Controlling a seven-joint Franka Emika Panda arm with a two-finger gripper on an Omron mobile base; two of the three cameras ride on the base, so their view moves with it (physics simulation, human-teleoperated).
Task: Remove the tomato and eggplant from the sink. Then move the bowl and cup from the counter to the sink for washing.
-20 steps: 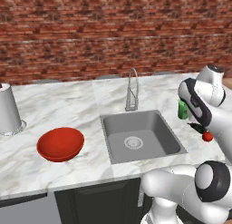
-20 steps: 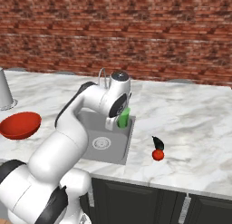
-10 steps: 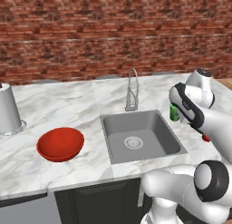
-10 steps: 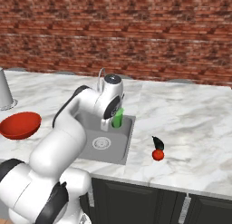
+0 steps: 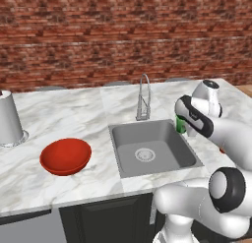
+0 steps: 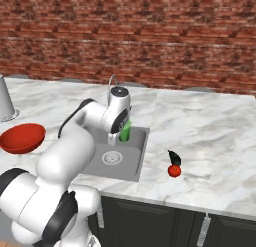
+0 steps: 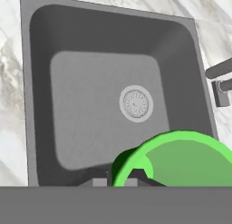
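Green cup (image 6: 124, 131) clamped by the rim in closed fingers (image 7: 136, 175), hanging over the sink (image 5: 129, 169) – presumably for lowering in. Tomato (image 6: 174, 171) and eggplant (image 6: 174, 157) out on the bench (image 6: 210, 141), right; bowl (image 5: 65, 156) waiting left.

Green cup (image 7: 181, 159) over grey sink (image 7: 41, 82); red bowl (image 5: 65, 156) on counter (image 5: 64, 114).

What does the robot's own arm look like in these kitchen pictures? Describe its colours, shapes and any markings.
The arm is glossy white, built of thick rounded tube segments joined by dark grey-black joint bands and round caps. Its wrist ends in a white rounded head with a dark disc on top. No cables or printed markings are visible.
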